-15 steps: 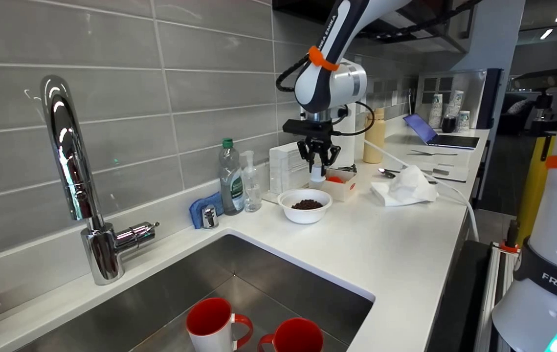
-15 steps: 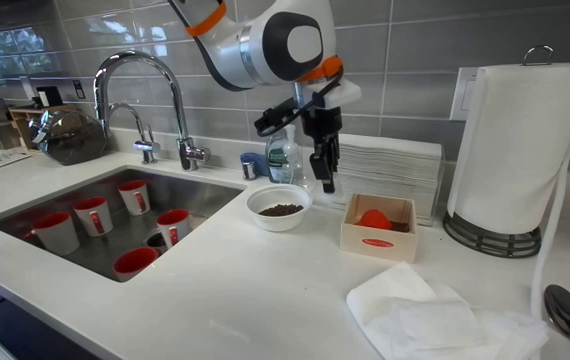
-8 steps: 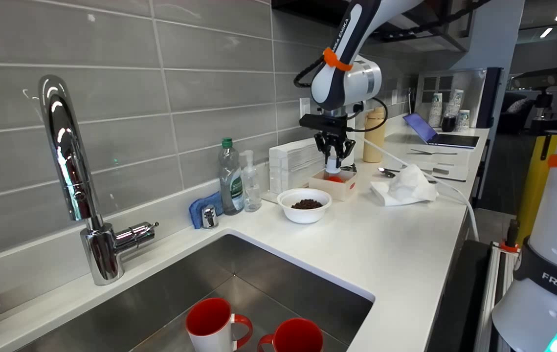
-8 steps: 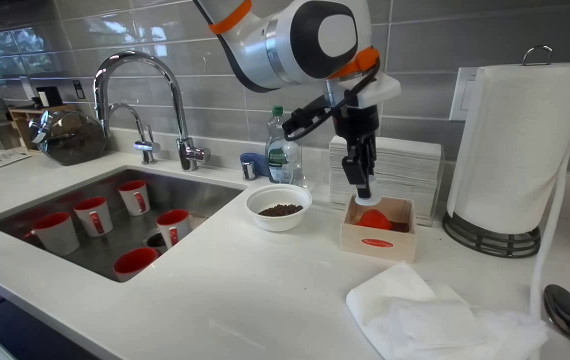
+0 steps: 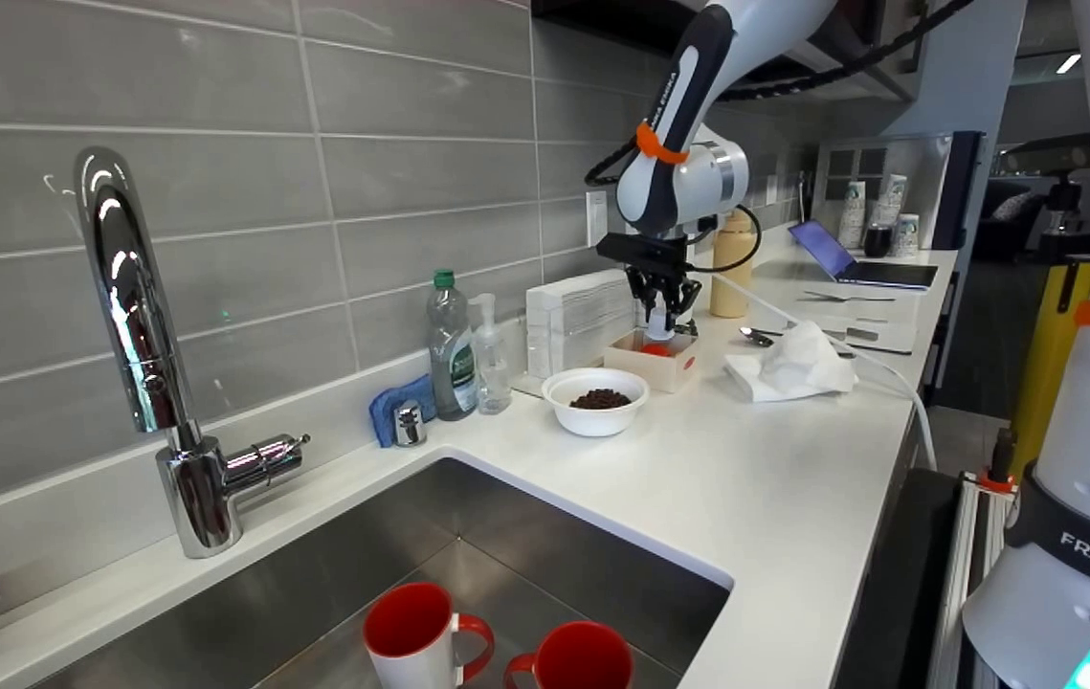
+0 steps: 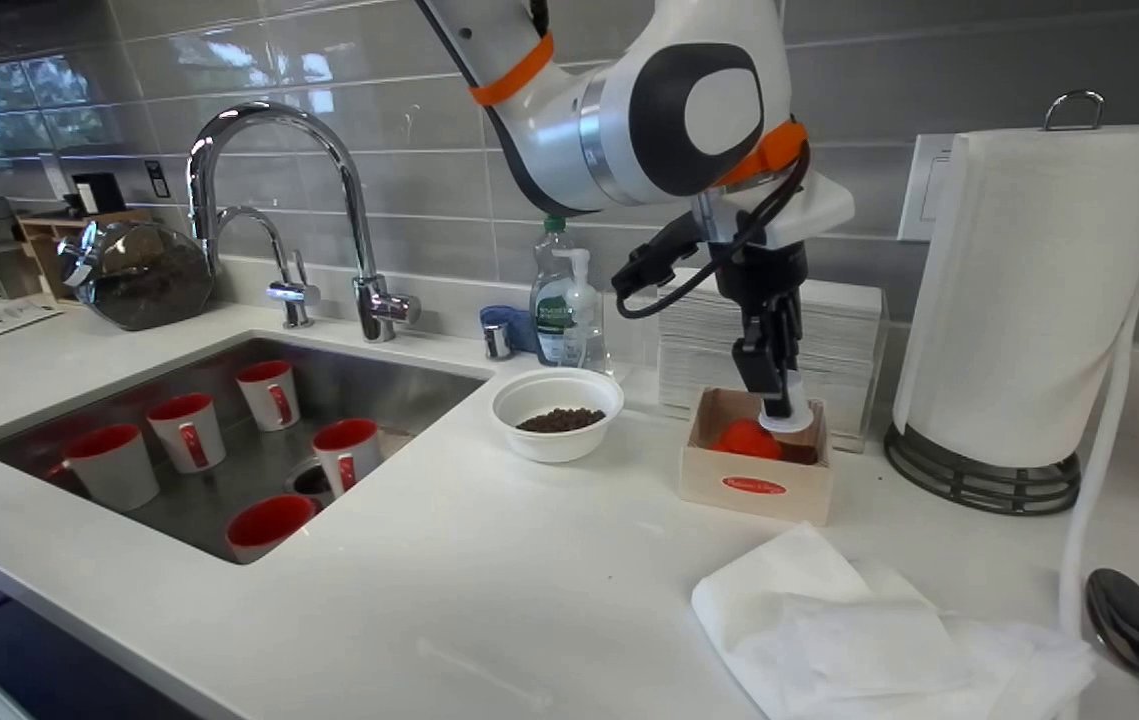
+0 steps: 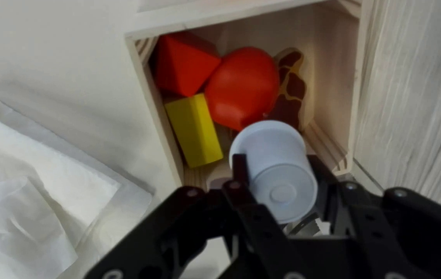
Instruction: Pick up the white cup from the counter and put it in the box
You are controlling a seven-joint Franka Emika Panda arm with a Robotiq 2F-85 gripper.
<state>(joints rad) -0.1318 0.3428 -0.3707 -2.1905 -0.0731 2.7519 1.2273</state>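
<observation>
The white cup is small and upside down, its wide rim facing down and its base towards the wrist camera. My gripper is shut on it, one finger on each side. The cup also shows in both exterior views, below the gripper. The wooden box stands on the counter. The cup hangs over the box opening, at about rim height near the back right in an exterior view. The wrist view shows the box rim around the cup.
In the box lie a red ball-like piece, a red block and a yellow block. Close by stand a white bowl, stacked paper towels, a towel roll and crumpled napkins. A sink holds several mugs.
My gripper has carried the cup from beside the box, near the bowl, to over the box and slightly lower. The bowl and box have not moved.
</observation>
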